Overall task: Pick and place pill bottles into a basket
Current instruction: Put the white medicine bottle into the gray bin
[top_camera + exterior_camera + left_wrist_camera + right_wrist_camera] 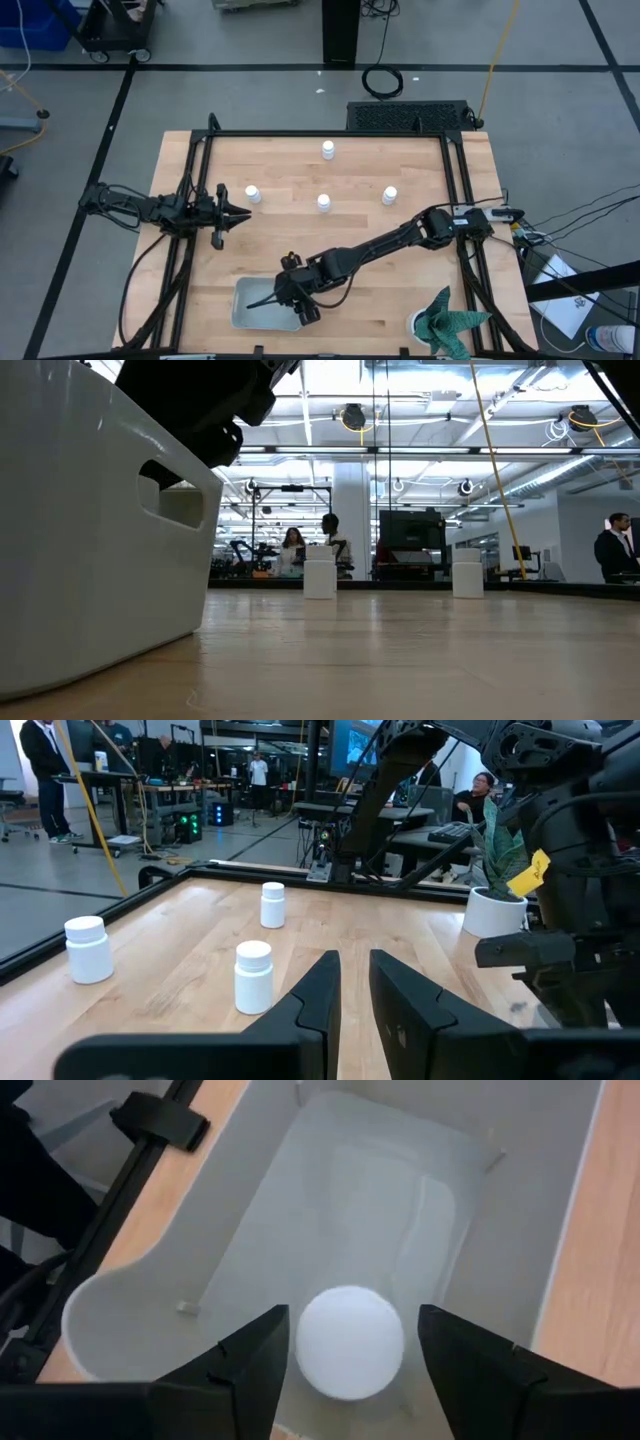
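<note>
right end effector point(350, 1342) hangs over the basket point(250, 1250), fingers spread beside a bottle point(350, 1342), seemingly not gripping. left end effector point(354, 982) narrow, empty.

My right arm reaches diagonally across the bench point(400, 290), and its fingers point(268, 298) hang over the basket point(243, 318), which sits near the bench's front edge. From above I cannot make out whether those fingers are spread or closed. My left arm waits at the bench's left side, its fingers point(240, 214) pointing inward, just beside one pill bottle point(253, 194). Three more pill bottles stand apart on the wood: one near the far edge point(328, 150), one in the middle point(323, 203), one farther right point(390, 195). A green-and-white object point(443, 322) sits at the front right corner.
</note>
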Robot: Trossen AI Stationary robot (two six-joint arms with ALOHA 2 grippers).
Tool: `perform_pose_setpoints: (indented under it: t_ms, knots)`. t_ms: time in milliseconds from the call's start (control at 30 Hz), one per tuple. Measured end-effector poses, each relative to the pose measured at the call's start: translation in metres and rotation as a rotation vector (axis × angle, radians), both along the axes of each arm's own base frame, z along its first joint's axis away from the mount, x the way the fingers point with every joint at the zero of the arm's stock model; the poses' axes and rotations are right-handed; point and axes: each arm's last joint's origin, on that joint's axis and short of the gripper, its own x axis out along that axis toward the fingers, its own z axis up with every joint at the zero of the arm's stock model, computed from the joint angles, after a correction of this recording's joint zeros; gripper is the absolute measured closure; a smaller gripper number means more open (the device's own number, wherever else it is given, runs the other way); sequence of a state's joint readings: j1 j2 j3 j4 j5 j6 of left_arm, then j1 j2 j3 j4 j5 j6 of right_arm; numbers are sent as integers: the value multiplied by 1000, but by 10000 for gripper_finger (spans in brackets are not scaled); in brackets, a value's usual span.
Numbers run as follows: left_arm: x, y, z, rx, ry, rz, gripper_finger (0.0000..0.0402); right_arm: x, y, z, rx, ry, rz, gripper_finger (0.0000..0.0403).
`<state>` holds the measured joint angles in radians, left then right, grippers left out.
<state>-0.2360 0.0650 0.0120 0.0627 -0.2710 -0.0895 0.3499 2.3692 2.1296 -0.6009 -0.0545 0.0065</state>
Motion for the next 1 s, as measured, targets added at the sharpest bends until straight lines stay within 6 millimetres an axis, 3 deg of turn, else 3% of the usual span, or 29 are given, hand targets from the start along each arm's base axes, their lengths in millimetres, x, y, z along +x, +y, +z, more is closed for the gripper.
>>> perform_pose_setpoints:
  t_ms: [133,300,567,700,800,1000]
  knots:
    - [0,0,0,0,0,0,339,1,0,7,-7,-44,20,182]
    - [0,0,0,0,0,0,339,-1,-3,31,-6,-116,-21,186]
    - [0,0,0,1,3,0,339,-10,-22,85,-3,-255,-246,195]
    - [0,0,0,0,1,-1,339,-19,-36,101,-66,-266,-363,201]
    - [0,0,0,0,1,0,339,-25,-46,104,-117,-217,-404,202]
    - [0,0,0,0,1,-1,339,-44,-60,91,-210,27,-441,202]
